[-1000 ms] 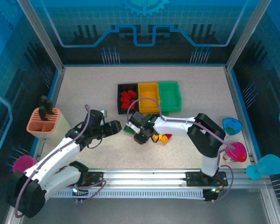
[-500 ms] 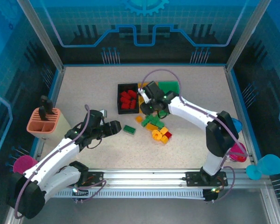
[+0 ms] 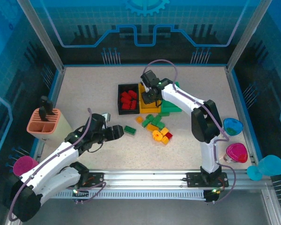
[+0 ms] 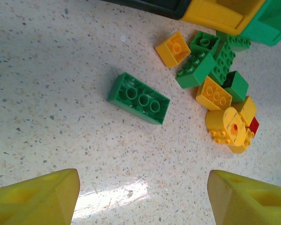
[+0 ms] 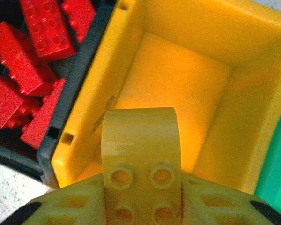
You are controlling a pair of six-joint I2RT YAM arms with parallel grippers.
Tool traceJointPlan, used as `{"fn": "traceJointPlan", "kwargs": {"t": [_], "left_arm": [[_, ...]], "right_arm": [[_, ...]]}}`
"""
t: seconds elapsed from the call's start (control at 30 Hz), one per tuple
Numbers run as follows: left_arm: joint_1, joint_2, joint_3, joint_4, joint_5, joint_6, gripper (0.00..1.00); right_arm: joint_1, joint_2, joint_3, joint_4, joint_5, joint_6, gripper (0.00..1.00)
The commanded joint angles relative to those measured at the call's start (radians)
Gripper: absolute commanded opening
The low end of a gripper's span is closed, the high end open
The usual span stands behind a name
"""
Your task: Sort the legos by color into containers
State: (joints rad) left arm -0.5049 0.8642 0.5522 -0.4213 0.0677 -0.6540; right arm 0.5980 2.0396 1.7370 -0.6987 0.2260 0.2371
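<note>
1. Speckled beige counter [image 3: 84, 93], blue-lit walls: red, yellow, green plastic legos [image 3: 154, 127] cluster mid-frame, below three plastic bins [image 3: 120, 99].
2. Right claw [image 3: 148, 96] grips a yellow arched brick [image 5: 140, 145] above the yellow bin [image 5: 175, 77].
3. Left claw [image 3: 117, 132] gapes wide, lower left.

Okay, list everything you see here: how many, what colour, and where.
black bin: 1, black, left of the row
yellow bin: 1, yellow, middle of the row
green bin: 1, green, right of the row
red legos: several, red, in the black bin
lego pile: about ten, green and yellow plus one red, near the bins
lone lego: 1, green, left of the pile
held lego: 1, yellow, above the yellow bin
slotted holder: 1, orange-topped cream, left edge
pink cups: 2, pink, one each side
blue cups: 2, blue, right side
left gripper: open, near the lone lego
right gripper: shut on the held lego
</note>
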Motion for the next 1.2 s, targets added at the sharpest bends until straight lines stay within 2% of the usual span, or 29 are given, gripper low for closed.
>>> {"fn": "traceJointPlan", "kwargs": {"t": [0.0, 0.03, 0.17, 0.37, 0.7, 0.9, 1.17], "left_arm": [[-0.041, 0.019, 0.012, -0.012, -0.029, 0.004, 0.73], [-0.054, 0.032, 0.023, -0.014, -0.036, 0.009, 0.73], [-0.093, 0.109, 0.063, -0.026, -0.064, 0.043, 0.76], [-0.113, 0.267, 0.146, -0.028, -0.078, 0.097, 0.83], [-0.133, 0.593, 0.348, -0.077, -0.136, 0.189, 0.84], [-0.14, 0.767, 0.479, -0.144, -0.191, 0.244, 0.84], [-0.152, 0.835, 0.538, -0.22, -0.222, 0.289, 0.87]], "right_arm": [[-0.01, 0.001, 0.036, -0.05, 0.029, 0.031, 0.62], [-0.008, -0.018, 0.022, -0.044, 0.026, 0.034, 0.7], [0.007, -0.153, -0.119, 0.059, 0.008, 0.03, 0.78], [0.024, -0.372, -0.315, 0.134, -0.034, 0.032, 0.81], [0.029, -0.695, -0.619, 0.191, -0.035, 0.055, 0.85], [0.011, -0.812, -0.724, 0.199, -0.032, 0.077, 0.88], [-0.017, -0.878, -0.814, 0.235, -0.058, 0.096, 0.89]]}}
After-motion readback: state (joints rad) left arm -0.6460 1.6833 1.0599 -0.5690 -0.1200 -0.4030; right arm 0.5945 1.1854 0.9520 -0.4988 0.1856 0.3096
